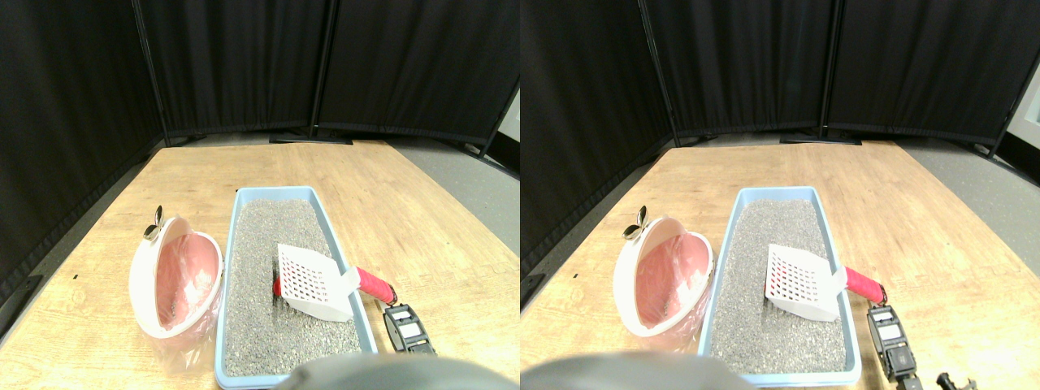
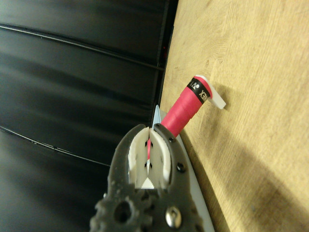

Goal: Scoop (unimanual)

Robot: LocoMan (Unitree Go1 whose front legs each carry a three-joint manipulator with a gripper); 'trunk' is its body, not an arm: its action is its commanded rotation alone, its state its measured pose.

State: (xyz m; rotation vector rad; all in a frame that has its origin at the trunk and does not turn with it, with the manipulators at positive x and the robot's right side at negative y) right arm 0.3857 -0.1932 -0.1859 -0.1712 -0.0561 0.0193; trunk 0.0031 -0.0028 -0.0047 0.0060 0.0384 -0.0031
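A white slotted scoop (image 1: 313, 280) lies on the grey litter (image 1: 260, 244) inside the light blue tray (image 1: 236, 244). Its red wrapped handle (image 1: 374, 284) sticks out over the tray's right rim. A small red thing (image 1: 277, 286) peeks out from under the scoop's left edge. My right gripper (image 1: 400, 311) sits on the table just in front of the handle's end, a short gap away from it. In the wrist view the red handle (image 2: 181, 113) rises beyond the gripper (image 2: 148, 145), its black-taped tip free over the wood, and the scoop head is hidden.
A white bin (image 1: 142, 276) lined with a pink bag leans on its side to the left of the tray, a metal clip (image 1: 154, 226) on its rim. Wooden table (image 1: 422, 211) stretches to the right and back. Black curtain panels (image 1: 244, 65) wall off the far side.
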